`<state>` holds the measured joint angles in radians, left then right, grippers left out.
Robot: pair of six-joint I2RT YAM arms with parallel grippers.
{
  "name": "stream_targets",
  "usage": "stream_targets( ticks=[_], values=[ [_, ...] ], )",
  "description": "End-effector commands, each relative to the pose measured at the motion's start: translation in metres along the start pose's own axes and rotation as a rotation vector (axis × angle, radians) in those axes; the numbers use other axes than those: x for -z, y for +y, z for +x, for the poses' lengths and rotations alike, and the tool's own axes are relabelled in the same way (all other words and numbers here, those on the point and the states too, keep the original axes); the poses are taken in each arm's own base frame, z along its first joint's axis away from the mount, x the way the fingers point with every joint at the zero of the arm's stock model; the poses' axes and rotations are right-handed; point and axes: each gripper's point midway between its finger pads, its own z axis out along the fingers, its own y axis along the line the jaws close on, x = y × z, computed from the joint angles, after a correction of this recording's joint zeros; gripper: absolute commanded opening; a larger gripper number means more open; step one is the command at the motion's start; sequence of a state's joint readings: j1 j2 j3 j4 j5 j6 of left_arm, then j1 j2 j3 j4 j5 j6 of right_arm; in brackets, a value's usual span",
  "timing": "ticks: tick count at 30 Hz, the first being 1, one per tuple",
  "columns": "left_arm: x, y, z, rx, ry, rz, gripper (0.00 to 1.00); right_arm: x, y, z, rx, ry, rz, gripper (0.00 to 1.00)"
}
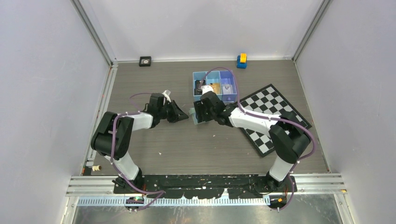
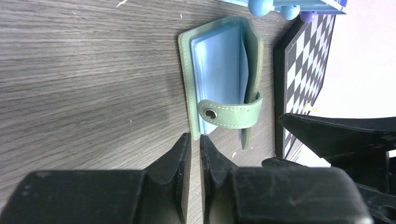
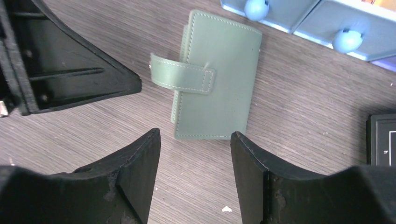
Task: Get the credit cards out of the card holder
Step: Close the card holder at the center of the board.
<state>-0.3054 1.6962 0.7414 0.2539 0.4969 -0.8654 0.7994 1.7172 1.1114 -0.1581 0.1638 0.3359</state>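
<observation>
The card holder (image 3: 217, 79) is a sage-green wallet lying flat on the wooden table, its tab (image 3: 182, 74) wrapped round one edge. In the left wrist view the card holder (image 2: 224, 70) gapes a little and shows pale blue inner leaves. No credit cards show in it. My left gripper (image 2: 195, 137) is nearly closed, a thin slit between its tips and nothing in it; the tips sit right at the holder's near corner. My right gripper (image 3: 195, 135) is open, its fingers either side of the holder's near edge, just short of it. From above, both grippers (image 1: 184, 114) (image 1: 201, 114) flank the holder (image 1: 193, 113).
A blue three-compartment tray (image 1: 213, 73) stands just behind the holder, with something gold-orange in its middle compartment, too small to identify. A chessboard (image 1: 273, 116) lies to the right under the right arm. A yellow-and-blue toy (image 1: 241, 60) and a small black object (image 1: 145, 60) sit by the back wall.
</observation>
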Motion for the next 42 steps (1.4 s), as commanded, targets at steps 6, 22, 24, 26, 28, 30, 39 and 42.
stream_targets(
  ticks=[6,22,24,26,28,30,39,42],
  values=[
    [0.013,-0.024,-0.018,-0.042,-0.093,0.084,0.14,0.023,-0.018,-0.058,-0.113,-0.196,0.023,0.36],
    [0.019,-0.025,-0.022,-0.055,-0.117,0.087,0.14,-0.066,-0.036,-0.010,-0.139,0.139,0.101,0.15],
    [0.018,-0.026,-0.021,-0.055,-0.109,0.091,0.14,-0.065,-0.034,-0.006,-0.146,0.150,0.090,0.15],
    [0.018,-0.025,-0.021,-0.057,-0.111,0.086,0.14,-0.064,-0.033,-0.004,-0.150,0.158,0.083,0.12],
    [0.018,-0.024,-0.021,-0.056,-0.110,0.084,0.14,-0.059,-0.032,-0.008,-0.154,0.151,0.076,0.11],
    [0.017,-0.025,-0.021,-0.055,-0.105,0.090,0.14,-0.049,-0.028,-0.018,-0.157,0.108,0.059,0.11],
    [0.018,-0.026,-0.021,-0.058,-0.106,0.095,0.14,-0.039,-0.026,-0.001,-0.167,0.118,0.031,0.11],
    [0.018,-0.027,-0.020,-0.058,-0.104,0.099,0.14,-0.053,-0.026,0.023,-0.172,0.207,0.038,0.10]
  ],
)
